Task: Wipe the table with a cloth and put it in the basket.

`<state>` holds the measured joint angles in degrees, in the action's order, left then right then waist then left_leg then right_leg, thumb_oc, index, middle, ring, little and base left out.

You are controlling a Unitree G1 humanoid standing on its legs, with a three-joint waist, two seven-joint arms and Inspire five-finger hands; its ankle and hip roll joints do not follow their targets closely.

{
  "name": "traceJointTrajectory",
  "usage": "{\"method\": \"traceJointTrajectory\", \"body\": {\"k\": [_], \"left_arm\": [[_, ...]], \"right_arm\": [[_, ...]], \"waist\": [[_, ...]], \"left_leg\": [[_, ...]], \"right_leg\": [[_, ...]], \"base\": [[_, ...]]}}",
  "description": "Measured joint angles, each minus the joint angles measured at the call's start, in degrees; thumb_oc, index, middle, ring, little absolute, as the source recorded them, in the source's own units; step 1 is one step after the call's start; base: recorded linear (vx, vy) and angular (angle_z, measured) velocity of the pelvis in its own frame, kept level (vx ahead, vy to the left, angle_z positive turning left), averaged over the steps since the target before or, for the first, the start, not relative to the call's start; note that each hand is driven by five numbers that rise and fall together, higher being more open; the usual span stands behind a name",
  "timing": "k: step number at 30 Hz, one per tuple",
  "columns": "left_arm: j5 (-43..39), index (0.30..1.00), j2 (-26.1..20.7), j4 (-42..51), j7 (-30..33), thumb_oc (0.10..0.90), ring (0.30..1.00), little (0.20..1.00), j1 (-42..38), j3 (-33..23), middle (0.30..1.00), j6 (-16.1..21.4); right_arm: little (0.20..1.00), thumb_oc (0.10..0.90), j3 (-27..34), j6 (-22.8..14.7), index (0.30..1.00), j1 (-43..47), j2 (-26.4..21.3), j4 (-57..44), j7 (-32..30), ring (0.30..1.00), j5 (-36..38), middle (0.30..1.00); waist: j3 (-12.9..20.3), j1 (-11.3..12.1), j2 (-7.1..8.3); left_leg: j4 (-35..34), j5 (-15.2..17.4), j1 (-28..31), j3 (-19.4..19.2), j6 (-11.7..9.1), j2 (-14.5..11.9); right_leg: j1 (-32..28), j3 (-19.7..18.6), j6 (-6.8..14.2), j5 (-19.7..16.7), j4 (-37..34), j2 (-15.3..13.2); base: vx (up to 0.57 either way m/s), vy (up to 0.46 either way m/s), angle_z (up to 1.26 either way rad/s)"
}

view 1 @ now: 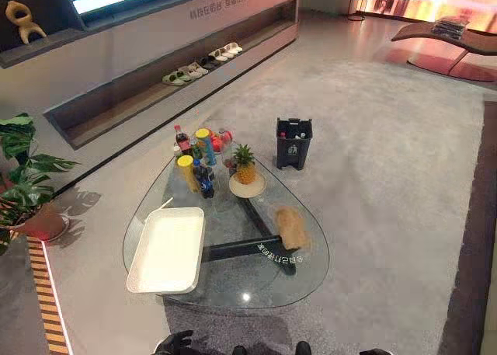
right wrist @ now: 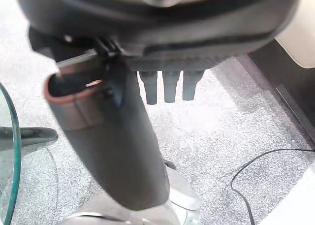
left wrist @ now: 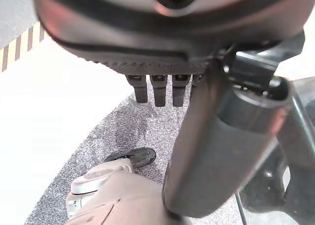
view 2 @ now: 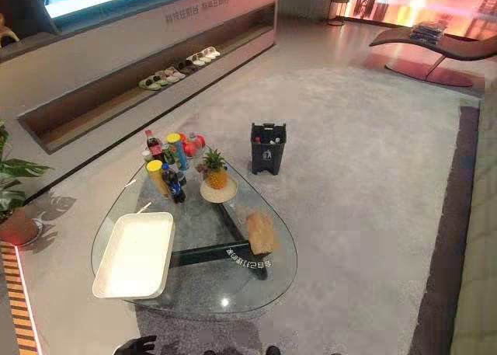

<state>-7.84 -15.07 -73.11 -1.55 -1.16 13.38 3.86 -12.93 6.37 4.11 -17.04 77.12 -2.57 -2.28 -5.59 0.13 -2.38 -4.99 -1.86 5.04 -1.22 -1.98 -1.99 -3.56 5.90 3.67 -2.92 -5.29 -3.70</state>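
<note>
A crumpled tan cloth (view 1: pixel 290 224) lies on the right part of the rounded glass table (view 1: pixel 311 266), close to its edge. A shallow white basket (view 1: pixel 167 248) sits on the table's left front, with nothing in it. My left hand (view 1: pixel 172 343) hangs low in front of the table's near edge, far from the cloth. In the left wrist view its fingers (left wrist: pixel 160 89) point straight down over grey carpet and hold nothing. My right hand (right wrist: pixel 113 146) hangs the same way, fingers (right wrist: pixel 170 87) straight and bare, beside the table's rim (right wrist: pixel 14 136).
Several bottles and cans (view 1: pixel 198 157) crowd the table's far end beside a pineapple (view 1: pixel 245 165) on a plate. A dark bin (view 1: pixel 293 142) stands on the carpet beyond the table. A potted plant (view 1: pixel 23 176) is at the left, a low shelf with slippers (view 1: pixel 202 64) behind.
</note>
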Motion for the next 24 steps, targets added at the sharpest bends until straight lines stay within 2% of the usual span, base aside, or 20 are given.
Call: {"method": "traceJointTrajectory", "body": {"k": [24], "left_arm": [[0.0,0.900,-0.1,0.0,-0.1,0.800,0.900,0.900,0.1,0.2,0.900,0.1]], "right_arm": [[0.900,0.800,0.0,0.0,0.900,0.2,0.0,0.1,0.0,0.900,0.0,0.900]], "waist": [[0.4,0.3,0.59]], "left_leg": [[0.0,0.0,0.8,0.0,0.0,-0.1]], "right_leg": [[-0.8,0.0,0.2,0.1,0.0,0.0]], "base": [[-0.01,-0.002,-0.01]]}}
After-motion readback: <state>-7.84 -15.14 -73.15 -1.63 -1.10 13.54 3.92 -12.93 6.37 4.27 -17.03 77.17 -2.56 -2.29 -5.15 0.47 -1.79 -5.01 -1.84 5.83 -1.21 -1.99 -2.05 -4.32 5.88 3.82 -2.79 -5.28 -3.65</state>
